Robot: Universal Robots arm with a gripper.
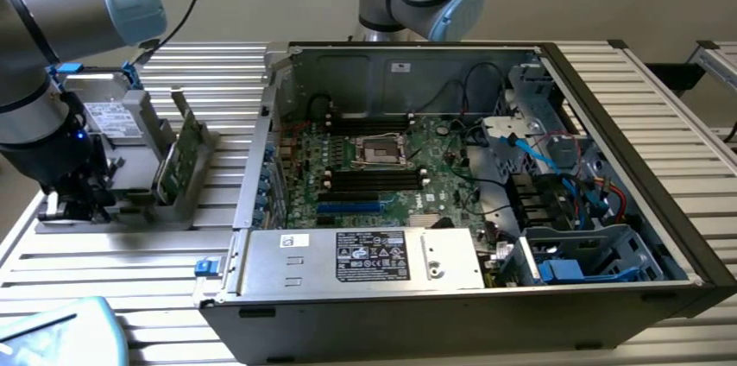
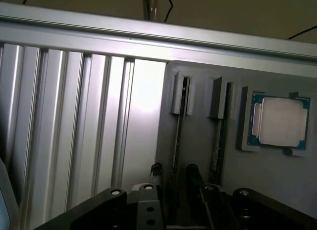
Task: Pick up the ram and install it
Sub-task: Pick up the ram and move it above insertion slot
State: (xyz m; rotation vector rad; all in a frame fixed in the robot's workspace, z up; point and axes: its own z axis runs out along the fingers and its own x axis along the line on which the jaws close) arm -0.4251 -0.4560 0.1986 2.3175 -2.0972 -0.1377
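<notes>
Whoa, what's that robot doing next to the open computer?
The robot arm's end effector hangs low over a flat grey holder tray that sits beside the open metal computer case. Its fingers stand open on either side of a slim, narrow ram stick that stands on edge in a slot of the tray. The stick is not yet lifted out. A square silver processor chip lies in the same tray.

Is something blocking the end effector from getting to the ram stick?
No, nothing I can see. The open end effector is right at the ram, which stands on edge in its gray holder, with one finger on each side of it.
</notes>
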